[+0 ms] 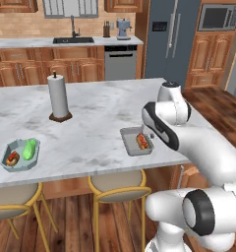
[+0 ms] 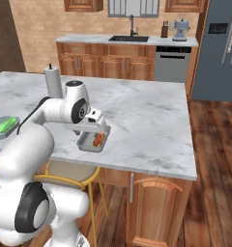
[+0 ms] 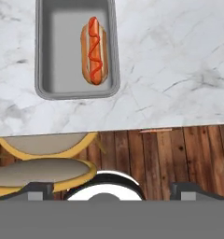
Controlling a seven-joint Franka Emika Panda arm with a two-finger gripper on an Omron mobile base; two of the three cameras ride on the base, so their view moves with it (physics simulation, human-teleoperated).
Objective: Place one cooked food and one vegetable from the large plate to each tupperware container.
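Spread empty, the gripper (image 2: pixel 99 126) hangs above the grey container (image 3: pixel 76 50) holding one hot dog (image 3: pixel 94 50), vegetable apparently missing; the lower-left blue container (image 1: pixel 20 154) carries both.

On the marble island counter (image 2: pixel 137 116), a darker grey container (image 2: pixel 92 143) sits near the front edge with a hot dog (image 2: pixel 97 140) lying inside. The gripper (image 2: pixel 96 126) hangs just above it, at its 12 o'clock. At 9 o'clock, well apart, a pale blue-grey container (image 2: pixel 3 129) holds a green vegetable (image 2: pixel 8 124). A paper towel roll (image 2: pixel 52 81) stands upright at 11 o'clock.
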